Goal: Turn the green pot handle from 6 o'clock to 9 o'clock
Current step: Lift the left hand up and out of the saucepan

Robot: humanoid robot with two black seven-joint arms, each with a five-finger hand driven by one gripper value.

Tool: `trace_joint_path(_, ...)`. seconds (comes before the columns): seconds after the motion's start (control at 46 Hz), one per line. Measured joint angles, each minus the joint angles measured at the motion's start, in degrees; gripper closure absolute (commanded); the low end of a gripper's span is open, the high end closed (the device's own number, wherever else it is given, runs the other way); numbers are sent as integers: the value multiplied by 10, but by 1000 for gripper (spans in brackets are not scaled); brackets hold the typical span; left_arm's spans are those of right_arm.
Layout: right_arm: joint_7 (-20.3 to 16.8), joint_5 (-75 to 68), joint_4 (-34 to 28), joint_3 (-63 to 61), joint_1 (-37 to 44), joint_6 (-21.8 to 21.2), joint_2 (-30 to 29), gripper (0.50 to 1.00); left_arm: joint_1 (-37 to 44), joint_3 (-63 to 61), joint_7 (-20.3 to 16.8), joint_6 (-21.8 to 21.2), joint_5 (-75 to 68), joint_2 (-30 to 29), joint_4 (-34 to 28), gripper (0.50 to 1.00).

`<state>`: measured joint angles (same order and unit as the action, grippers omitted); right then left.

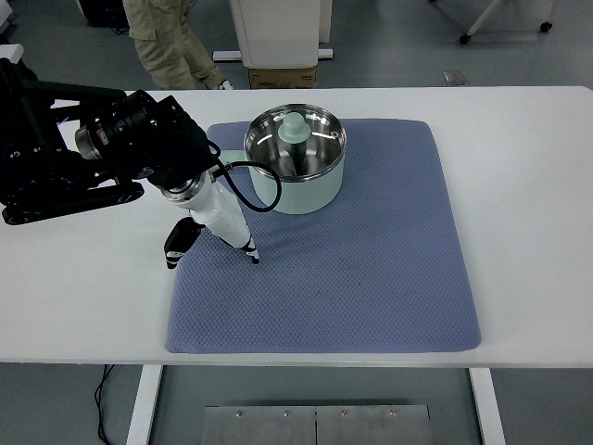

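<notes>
Top view.

Item 1: green pot point(306, 190). Pale green body, polished steel interior, a pale green knobbed lid or insert seen inside the bowl. It stands upright on the far left part of the blue mat point(371, 269). Its handle is largely hidden behind the left arm; only a short pale stub is seen leaving the pot's left side, so the handle's exact clock position cannot be told, though it appears nearer 9 than 6 o'clock.

Item 2: left hand point(208, 232). The black arm enters from the left edge; a white wrist section and dark fingers point(176, 246) are pointed down at the mat's near left edge, just beside the pot. The fingers are seen relaxed and part spread, with nothing held and no contact with the pot made out. A black cable is looped from the wrist toward the pot.

Item 3: right hand. Not in view.

Item 4: white counter point(528, 185), carrying the mat.

Item 5: a person's legs point(167, 46), standing beyond the counter's far edge.

Handling note: the pot is judged rigid, fairly light, smooth-sided and liable to slip. The textured mat is expected to resist turning. The handle is judged the best place of hold, since the rim is glossy.
</notes>
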<state>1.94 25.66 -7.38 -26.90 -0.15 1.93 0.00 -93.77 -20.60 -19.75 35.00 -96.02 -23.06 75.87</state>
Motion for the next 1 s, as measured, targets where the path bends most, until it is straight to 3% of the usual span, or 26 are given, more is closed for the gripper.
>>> trace_joint_path(0.565, 0, 0, 0, 0, 0, 0, 0, 500, 12, 86, 3, 0, 362, -1, -5, 500)
trace_joint_path(0.999, 0, 0, 0, 0, 0, 0, 0, 500, 44, 147, 4, 0, 656, -2, -141, 500)
